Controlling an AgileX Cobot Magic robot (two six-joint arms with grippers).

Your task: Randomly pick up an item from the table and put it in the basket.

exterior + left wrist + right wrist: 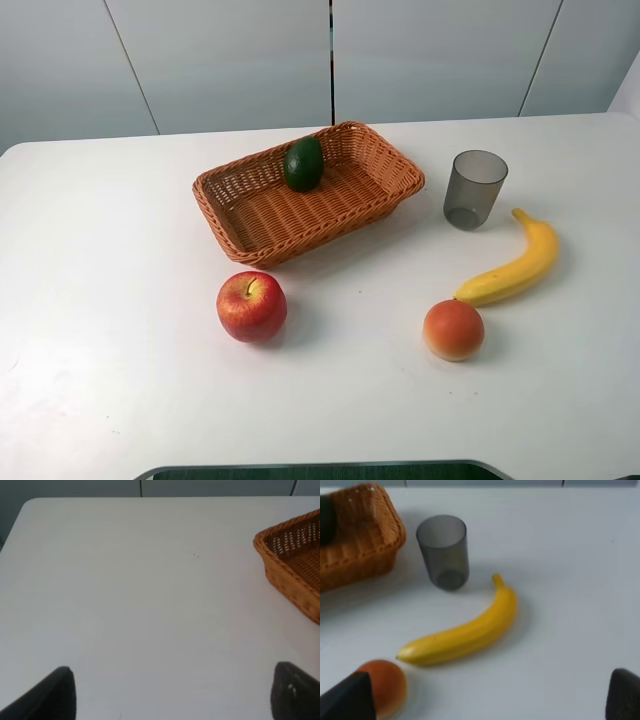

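Observation:
The avocado (304,163) lies in the far part of the wicker basket (262,217), dark green skin up; its cut face is hidden. It shows as a dark shape in the right wrist view (325,517), inside the basket (362,535). The basket's corner shows in the left wrist view (292,567). My left gripper (170,700) is open and empty over the bare white table (125,590). My right gripper (485,705) is open and empty, above the table near the banana. Neither arm shows in the exterior high view.
A red apple (251,306) sits in front of the basket. An orange-pink round fruit (453,329), a yellow banana (512,264) and a grey translucent cup (474,189) stand to the right of the basket.

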